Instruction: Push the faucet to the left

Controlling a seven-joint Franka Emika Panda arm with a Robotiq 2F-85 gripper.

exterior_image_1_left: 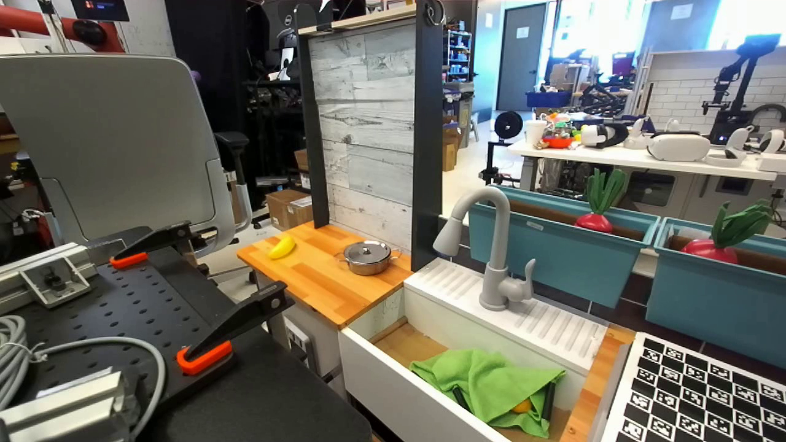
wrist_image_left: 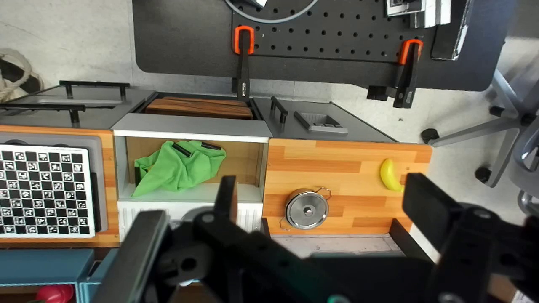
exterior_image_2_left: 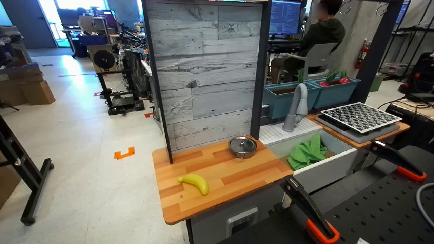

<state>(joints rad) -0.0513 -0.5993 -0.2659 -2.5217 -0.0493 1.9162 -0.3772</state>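
Observation:
The faucet (exterior_image_1_left: 500, 239) is a grey gooseneck tap on the white ridged ledge behind the sink. Its arched spout points to the left in an exterior view, with the nozzle (exterior_image_1_left: 447, 238) hanging above the ledge's left part and the lever (exterior_image_1_left: 527, 279) on the right. The faucet (exterior_image_2_left: 294, 108) also stands upright in an exterior view. In the wrist view only a blurred grey part of the faucet (wrist_image_left: 197, 213) shows; the gripper hides the rest. My gripper (wrist_image_left: 322, 182) is open and empty, high above the counter, with its fingers far apart. It is out of both exterior views.
The sink (exterior_image_1_left: 424, 402) holds a green cloth (exterior_image_1_left: 485, 383). A lidded pot (exterior_image_1_left: 367, 258) and a yellow banana (exterior_image_1_left: 282, 247) are on the wooden counter. A plank panel (exterior_image_2_left: 206, 67) rises behind it. Teal planters (exterior_image_1_left: 559, 245) stand behind the faucet. A checkered board (exterior_image_2_left: 361, 117) lies beside the sink.

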